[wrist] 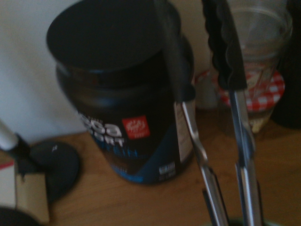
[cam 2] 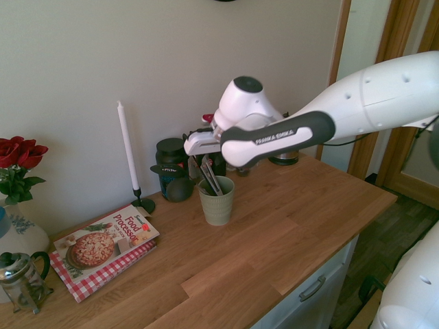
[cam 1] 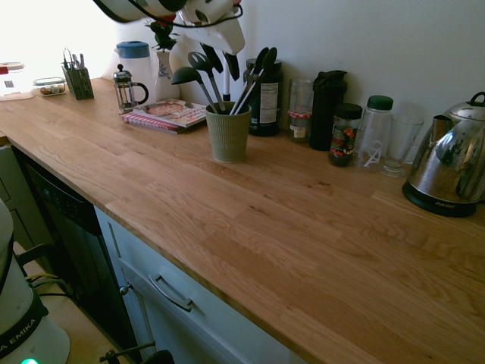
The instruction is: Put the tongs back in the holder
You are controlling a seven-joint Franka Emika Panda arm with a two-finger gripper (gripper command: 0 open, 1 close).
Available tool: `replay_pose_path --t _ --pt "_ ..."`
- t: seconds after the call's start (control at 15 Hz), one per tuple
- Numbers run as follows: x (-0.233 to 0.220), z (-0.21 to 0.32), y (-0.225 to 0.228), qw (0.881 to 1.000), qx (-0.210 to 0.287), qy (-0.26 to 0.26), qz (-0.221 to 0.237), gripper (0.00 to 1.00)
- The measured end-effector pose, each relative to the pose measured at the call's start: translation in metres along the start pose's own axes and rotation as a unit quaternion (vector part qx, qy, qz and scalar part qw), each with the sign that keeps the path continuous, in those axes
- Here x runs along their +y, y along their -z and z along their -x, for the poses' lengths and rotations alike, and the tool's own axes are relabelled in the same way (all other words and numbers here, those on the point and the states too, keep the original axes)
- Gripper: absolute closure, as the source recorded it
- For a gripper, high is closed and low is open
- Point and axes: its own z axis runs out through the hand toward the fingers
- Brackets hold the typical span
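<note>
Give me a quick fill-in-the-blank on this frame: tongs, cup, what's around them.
1. The tongs stand in the green ____ with the ladles.
2. Behind the cup, against the wall, stands a dark ____ with a black lid.
3. The cookbook lies ____ on the counter.
4. At the counter's far end stands a shiny ____.

Missing words: cup; jar; flat; kettle

Home kitchen: oak worktop [cam 1: 250, 227] over drawer fronts, with electric kettle [cam 1: 449, 171], French press [cam 1: 127, 89], cookbook [cam 2: 103, 247] and utensil-filled holder [cam 1: 228, 133].
</note>
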Motion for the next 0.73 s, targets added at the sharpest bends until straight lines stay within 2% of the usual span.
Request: replay_pose_path --t 0.13,0.33,0.47,0.73 --pt "0.037 -0.032 0.044 0.998 -0.023 0.016 0.054 0.00" --pt "0.072 -0.044 0.079 0.987 -0.099 0.038 0.119 0.00" --pt "0.083 -0.044 0.093 0.973 -0.158 0.052 0.162 0.00" --pt "0.113 -0.042 0.117 0.934 -0.252 0.067 0.245 0.00"
